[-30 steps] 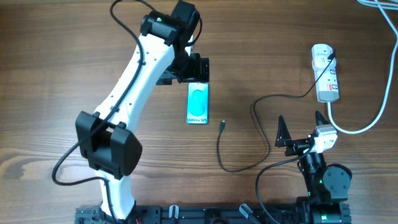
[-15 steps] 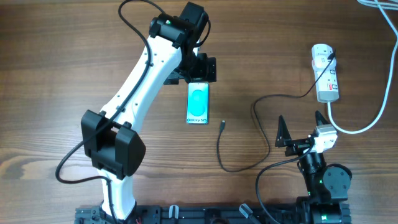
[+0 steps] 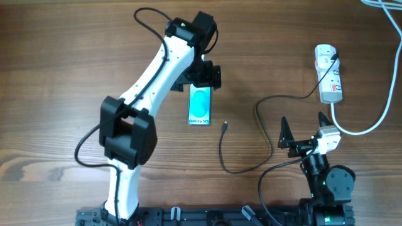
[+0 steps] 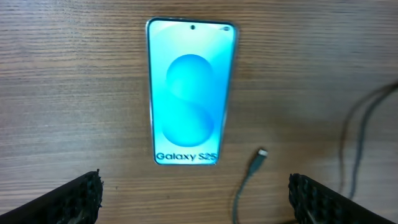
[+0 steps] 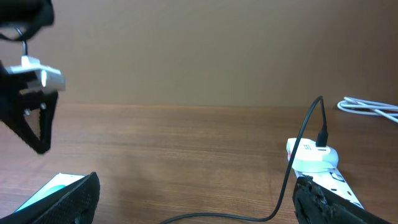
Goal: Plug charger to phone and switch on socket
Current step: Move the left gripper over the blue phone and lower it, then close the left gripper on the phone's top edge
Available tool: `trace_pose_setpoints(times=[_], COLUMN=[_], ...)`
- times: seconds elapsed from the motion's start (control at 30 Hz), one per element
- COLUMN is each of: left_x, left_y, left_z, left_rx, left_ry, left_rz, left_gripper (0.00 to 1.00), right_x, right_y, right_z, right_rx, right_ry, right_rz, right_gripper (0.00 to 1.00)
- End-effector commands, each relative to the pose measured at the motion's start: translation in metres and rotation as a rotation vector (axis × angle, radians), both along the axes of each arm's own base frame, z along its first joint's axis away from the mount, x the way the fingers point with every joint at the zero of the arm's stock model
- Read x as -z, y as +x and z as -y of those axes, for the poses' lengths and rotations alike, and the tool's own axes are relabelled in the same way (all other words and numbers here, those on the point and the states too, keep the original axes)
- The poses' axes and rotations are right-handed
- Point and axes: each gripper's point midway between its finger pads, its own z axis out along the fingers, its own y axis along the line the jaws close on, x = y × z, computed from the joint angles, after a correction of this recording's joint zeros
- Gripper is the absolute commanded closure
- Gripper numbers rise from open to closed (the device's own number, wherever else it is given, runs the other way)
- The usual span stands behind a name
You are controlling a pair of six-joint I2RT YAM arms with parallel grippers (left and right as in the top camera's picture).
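Observation:
The phone [image 3: 199, 105] lies flat on the wooden table with its cyan screen lit; it also shows in the left wrist view [image 4: 189, 92]. My left gripper [image 3: 200, 75] hangs open and empty just above the phone's far end. The charger cable [image 3: 264, 125] runs from its connector tip [image 3: 225, 125], lying right of the phone, in loops to a black plug in the white socket strip [image 3: 329, 74] at the far right. The tip shows in the left wrist view [image 4: 257, 158]. My right gripper [image 3: 306, 134] is open and empty on the right side, close to the cable. The socket shows in the right wrist view [image 5: 314, 155].
A thick white lead [image 3: 377, 119] curves from the socket toward the table's right edge and back corner. The left arm [image 3: 151, 81] stretches across the table's left half. The right arm's base [image 3: 326, 182] sits at the front right.
My left arm has swung right, bringing the gripper from the phone's upper left to over its far end. The right arm, phone and cable have not moved.

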Motion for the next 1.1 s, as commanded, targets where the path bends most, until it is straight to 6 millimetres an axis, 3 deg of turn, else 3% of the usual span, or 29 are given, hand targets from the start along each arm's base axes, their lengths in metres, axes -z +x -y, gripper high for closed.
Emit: trace_pose_setpoints(times=[0.0,0.33,0.8,1.07], left_x=[0.011,0.049,0.105,0.116], left_y=[0.006,0.0,-0.014,-0.011], left_z=[-0.003,0.003,-0.005,-0.001], left_rx=[-0.012,0.034,0.034,0.026], left_ry=[0.045,0.081,0.093,0.084], left_rz=[0.006,-0.059,-0.082,-0.064], left_gripper=[0.0,0.0,0.0,0.0], right_x=[-0.003,-0.002,-0.002,-0.002], right_y=[0.0,0.0,0.0,0.0], right_z=[0.002,0.002,0.002,0.002], right_rx=[0.012,0.012,0.012,0.012], right_ry=[-0.011,-0.011,-0.01,-0.01], right_rz=[0.014,0.013,0.013,0.013], right_gripper=[0.0,0.0,0.0,0.0])
